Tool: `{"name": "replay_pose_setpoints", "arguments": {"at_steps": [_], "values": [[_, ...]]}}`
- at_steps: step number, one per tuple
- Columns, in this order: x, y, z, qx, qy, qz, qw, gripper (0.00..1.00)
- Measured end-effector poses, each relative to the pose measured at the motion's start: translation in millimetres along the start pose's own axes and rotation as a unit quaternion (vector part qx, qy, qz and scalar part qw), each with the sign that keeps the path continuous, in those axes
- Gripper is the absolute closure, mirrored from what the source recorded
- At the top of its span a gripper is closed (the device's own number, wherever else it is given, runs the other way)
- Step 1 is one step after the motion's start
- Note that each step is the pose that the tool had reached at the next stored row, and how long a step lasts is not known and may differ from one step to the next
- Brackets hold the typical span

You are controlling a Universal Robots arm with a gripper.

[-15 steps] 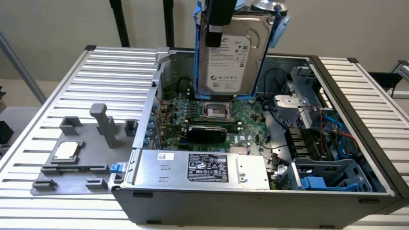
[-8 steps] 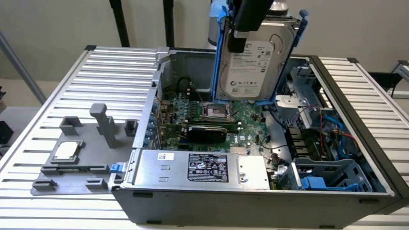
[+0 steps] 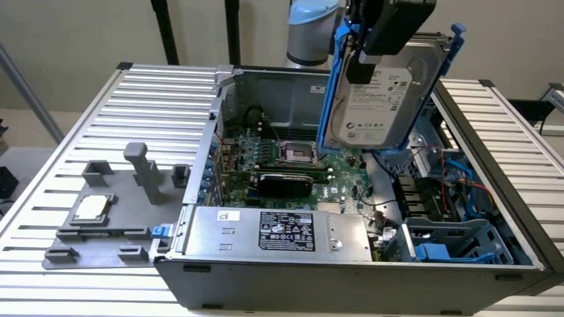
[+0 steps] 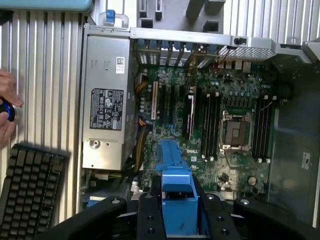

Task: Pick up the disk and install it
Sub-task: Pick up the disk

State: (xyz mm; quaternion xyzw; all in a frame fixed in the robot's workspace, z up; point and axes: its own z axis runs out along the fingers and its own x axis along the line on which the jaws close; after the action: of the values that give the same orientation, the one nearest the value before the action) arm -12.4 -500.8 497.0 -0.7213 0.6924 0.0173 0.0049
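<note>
Nearest the exterior camera, the open computer case [image 3: 352,281] lies on its side on the slatted table [image 3: 158,92]. Just inside its near wall sits the power supply [image 3: 282,232], carrying a black label of approval marks too fine to read and a small white barcode sticker. The blue drive cage [image 3: 454,241] sits in the case's near corner, on the exterior view's right. Beside the case, on the exterior view's left, a grey fixture tray [image 3: 88,254] holds a small square silver chip [image 3: 92,208]. Deeper inside the case lies the motherboard [image 3: 291,175] with its CPU socket [image 3: 295,153] — the wrist view shows "DELL" printed on the board. Above the case's far half hangs the disk [image 3: 379,99], upright and slightly tilted. Its white label faces the exterior camera, the print unreadable, and blue rails run along its long edges. The gripper [image 3: 387,36] is clamped on the disk's upper end.
</note>
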Motion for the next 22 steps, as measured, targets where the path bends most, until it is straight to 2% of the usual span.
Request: {"name": "replay_pose_setpoints", "arguments": {"at_steps": [8, 22], "values": [[21.0, -24.7, 0.2, 0.0000, 0.0000, 0.000, 1.0000, 0.67], [61.9, -56.5, 4.1, 0.0000, 0.0000, 0.000, 1.0000, 0.67]]}}
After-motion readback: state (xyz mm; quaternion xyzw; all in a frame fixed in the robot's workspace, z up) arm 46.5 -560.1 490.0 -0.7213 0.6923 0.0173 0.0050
